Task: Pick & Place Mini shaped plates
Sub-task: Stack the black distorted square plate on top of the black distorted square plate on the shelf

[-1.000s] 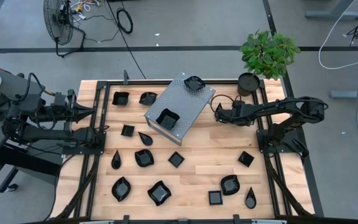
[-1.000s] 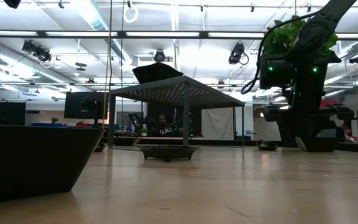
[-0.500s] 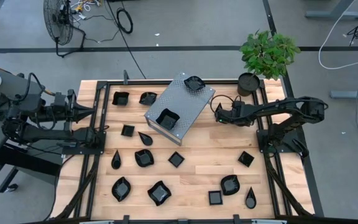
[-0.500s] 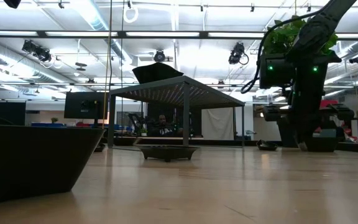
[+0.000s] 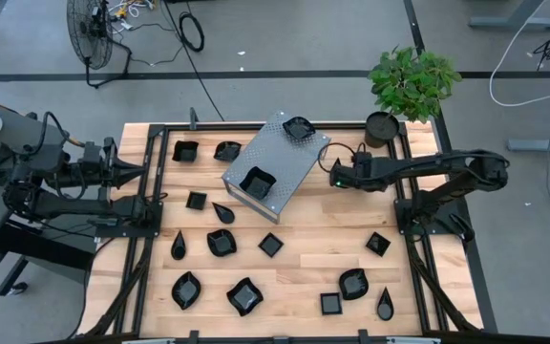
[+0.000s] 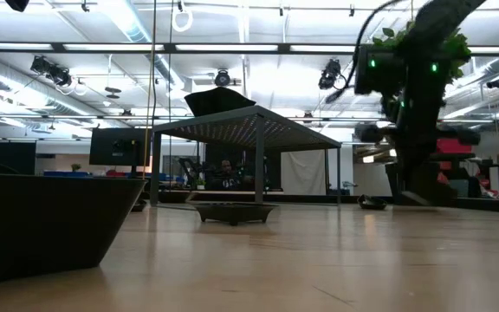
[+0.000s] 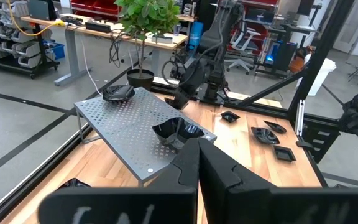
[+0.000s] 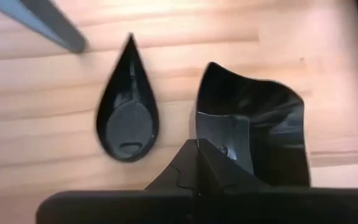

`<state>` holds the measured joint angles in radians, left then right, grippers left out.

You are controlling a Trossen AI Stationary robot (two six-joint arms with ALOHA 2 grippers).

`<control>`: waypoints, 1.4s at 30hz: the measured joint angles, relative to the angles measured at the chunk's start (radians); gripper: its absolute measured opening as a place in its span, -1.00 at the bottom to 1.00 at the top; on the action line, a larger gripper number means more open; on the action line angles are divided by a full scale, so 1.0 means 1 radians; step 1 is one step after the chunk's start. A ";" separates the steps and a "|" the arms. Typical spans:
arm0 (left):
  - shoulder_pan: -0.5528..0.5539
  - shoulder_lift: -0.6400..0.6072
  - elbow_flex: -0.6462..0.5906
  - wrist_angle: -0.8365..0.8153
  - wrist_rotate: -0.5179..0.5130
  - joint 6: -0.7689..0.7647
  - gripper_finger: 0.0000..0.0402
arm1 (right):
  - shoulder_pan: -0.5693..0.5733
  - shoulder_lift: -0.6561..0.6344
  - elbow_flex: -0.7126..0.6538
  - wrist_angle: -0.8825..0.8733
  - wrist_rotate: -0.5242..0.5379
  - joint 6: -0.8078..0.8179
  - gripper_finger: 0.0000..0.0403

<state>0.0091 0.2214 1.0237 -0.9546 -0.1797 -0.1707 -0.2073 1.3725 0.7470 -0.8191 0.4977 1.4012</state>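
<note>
My right gripper point(image 5: 336, 178) hangs just right of the grey metal box point(image 5: 275, 158), shut on a wavy-rimmed black mini plate point(image 8: 260, 130). A teardrop plate point(image 8: 128, 106) lies flat on the wood beside it. Two plates point(image 5: 298, 127) point(image 5: 255, 182) sit on the box's perforated top. Several more black plates lie flat across the table, among them a teardrop point(image 5: 222, 212) and a square one point(image 5: 377, 244). My left gripper point(image 5: 146, 172) waits shut at the table's left edge, raised and pointing across the table, nothing between its fingers point(image 7: 197, 165). My right gripper pinches the wavy plate's side wall at the rim point(image 8: 211, 134) between its two fingers. The fingers slant down from the table's right side. The rest of the plate juts out to one side of them, tilted. I cannot tell whether it is clear of the wood.
A round black plant pot point(image 5: 381, 129) with a green plant stands at the far right corner, close behind my right arm. Black frame rails point(image 5: 401, 205) run along the table's left and right sides. The box stands on legs point(image 6: 258, 165), with a dish point(image 6: 232, 212) in front of it.
My right arm has risen, as the low view shows, and its wrist has tipped a little. In the high view it stays close to the box's right side. My left arm has kept still.
</note>
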 joint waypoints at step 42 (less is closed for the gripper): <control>0.000 0.000 0.000 0.000 0.000 0.000 -0.97 | 0.245 0.215 0.966 -0.419 -0.131 -1.854 -1.00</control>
<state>0.0090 0.2214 1.0241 -0.9546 -0.1798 -0.1708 0.0372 1.5879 1.7130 -1.2382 0.3666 -0.4531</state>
